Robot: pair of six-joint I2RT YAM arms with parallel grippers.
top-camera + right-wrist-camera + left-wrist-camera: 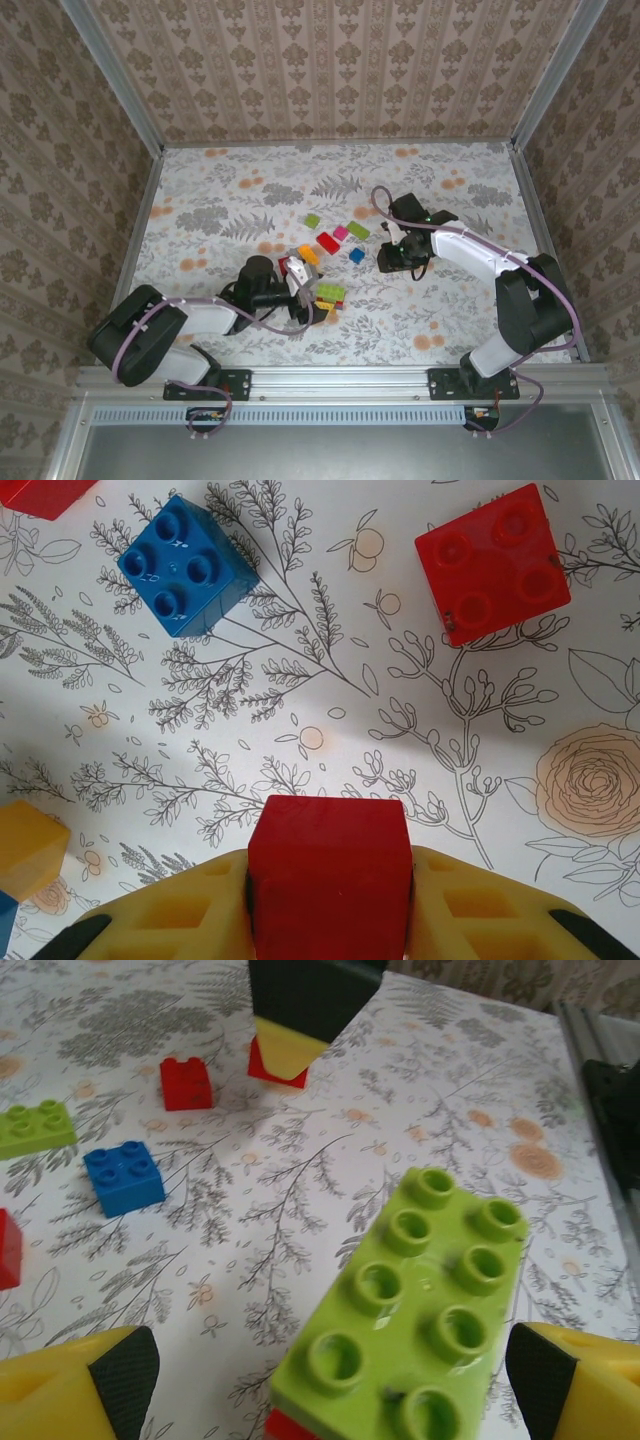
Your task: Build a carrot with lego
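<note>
The left gripper (330,1375) stands spread wide around a light green eight-stud brick (420,1300), which sits on a red piece (285,1428) on the flowered table (220,200). The right gripper (330,915) pinches a red brick (330,870) over the table, near a loose blue brick (185,565) and a red four-stud brick (495,560).

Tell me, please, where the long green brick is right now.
In the left wrist view, the long green brick lies between the left gripper's open fingers, with a blue brick further off on the picture's left.
</note>
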